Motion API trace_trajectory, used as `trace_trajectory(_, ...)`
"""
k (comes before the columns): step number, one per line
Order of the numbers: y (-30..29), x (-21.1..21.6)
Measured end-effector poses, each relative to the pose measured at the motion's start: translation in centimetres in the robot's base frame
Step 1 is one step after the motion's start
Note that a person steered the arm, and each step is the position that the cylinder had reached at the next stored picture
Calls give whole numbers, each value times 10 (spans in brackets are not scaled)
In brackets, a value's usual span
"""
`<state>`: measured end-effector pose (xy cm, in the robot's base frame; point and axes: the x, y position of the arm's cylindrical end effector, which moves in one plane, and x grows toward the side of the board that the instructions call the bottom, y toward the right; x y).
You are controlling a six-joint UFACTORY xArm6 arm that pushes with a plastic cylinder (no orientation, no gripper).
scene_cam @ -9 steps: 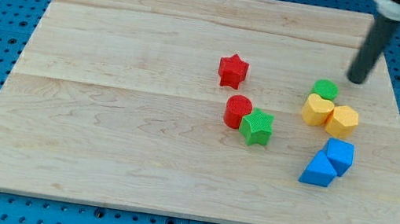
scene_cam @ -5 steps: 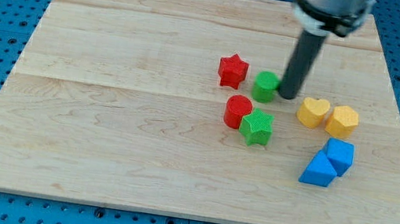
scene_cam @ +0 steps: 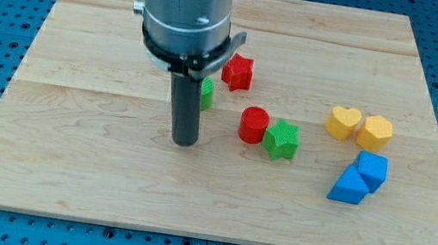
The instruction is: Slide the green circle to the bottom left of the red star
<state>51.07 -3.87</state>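
The red star (scene_cam: 238, 71) lies on the wooden board (scene_cam: 67, 152) above the middle. The green circle (scene_cam: 206, 94) sits just below and left of the star, mostly hidden behind my rod; only its right edge shows. My tip (scene_cam: 185, 142) rests on the board below the green circle and left of the red circle (scene_cam: 253, 125). The arm's grey body covers the board above the rod.
A green star (scene_cam: 282, 140) touches the red circle's right side. A yellow heart (scene_cam: 343, 122) and a yellow hexagon (scene_cam: 375, 132) sit at the right. Two blue blocks (scene_cam: 358, 178) lie below them.
The green circle was pushed left from beside the yellow blocks, past the red star, to its lower left. The red star shifted a little up-left. My tip swept left and down.
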Motion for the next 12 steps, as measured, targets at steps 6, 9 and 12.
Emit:
trace_trajectory(6,60,6)
trace_trajectory(9,59,6)
trace_trajectory(12,59,1)
